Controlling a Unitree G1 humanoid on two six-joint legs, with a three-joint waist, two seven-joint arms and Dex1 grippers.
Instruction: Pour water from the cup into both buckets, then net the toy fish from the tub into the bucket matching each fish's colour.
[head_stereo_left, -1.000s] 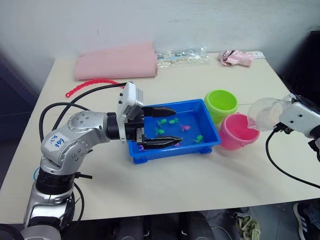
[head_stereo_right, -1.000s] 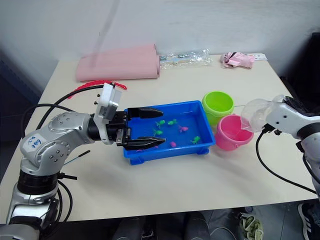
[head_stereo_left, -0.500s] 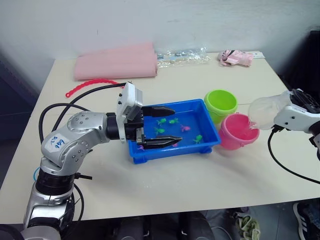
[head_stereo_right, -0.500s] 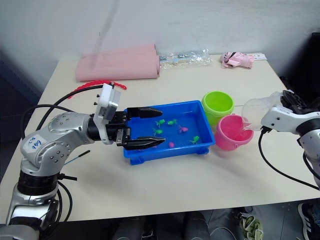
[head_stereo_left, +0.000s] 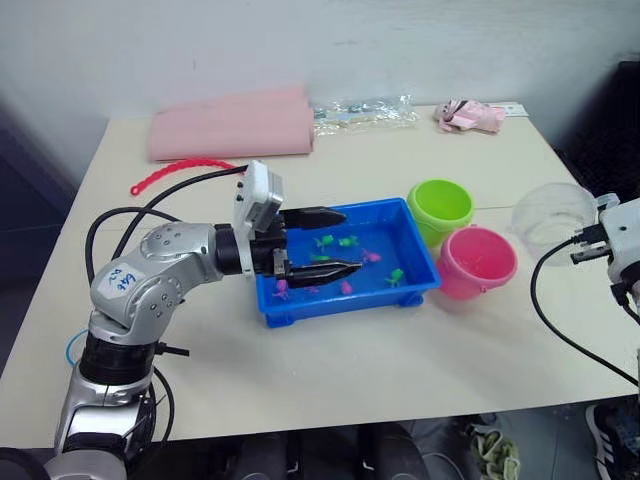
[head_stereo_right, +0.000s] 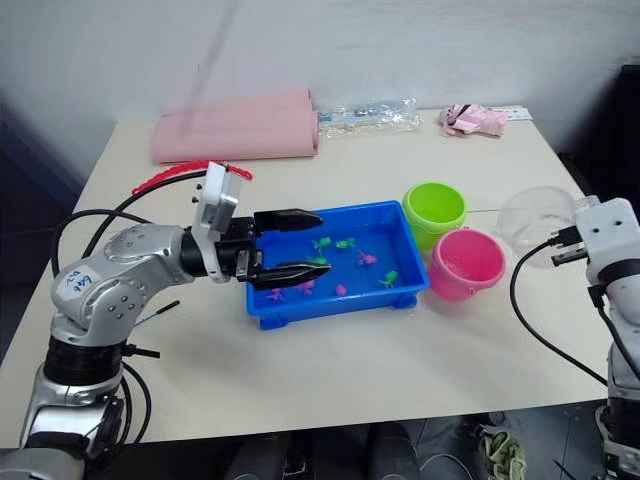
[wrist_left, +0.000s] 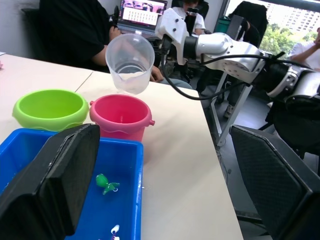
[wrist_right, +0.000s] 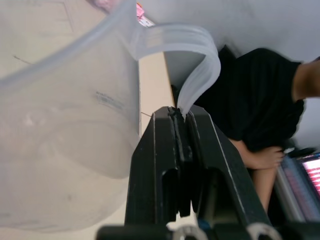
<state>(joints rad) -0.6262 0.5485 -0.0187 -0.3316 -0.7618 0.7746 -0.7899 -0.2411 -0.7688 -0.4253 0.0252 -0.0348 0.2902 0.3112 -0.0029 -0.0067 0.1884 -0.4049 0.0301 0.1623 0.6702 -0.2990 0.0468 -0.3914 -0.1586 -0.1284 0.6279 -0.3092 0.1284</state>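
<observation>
Pouring seems done; netting remains.
Right gripper (wrist_right: 180, 150) pinches the cup (head_stereo_left: 552, 215) handle; left gripper (head_stereo_left: 318, 243) spread over tub (head_stereo_left: 412, 226), toy fish (head_stereo_left: 398, 277) inside.

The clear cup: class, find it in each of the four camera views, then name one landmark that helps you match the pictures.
Left eye view: the cup is at the far right, held up right of the pink bucket.
Right eye view: far right again.
Left wrist view: upper middle, upright above the pink bucket.
Right wrist view: very close, its handle clamped in the right gripper.
Shared landmark: the pink bucket.
</observation>
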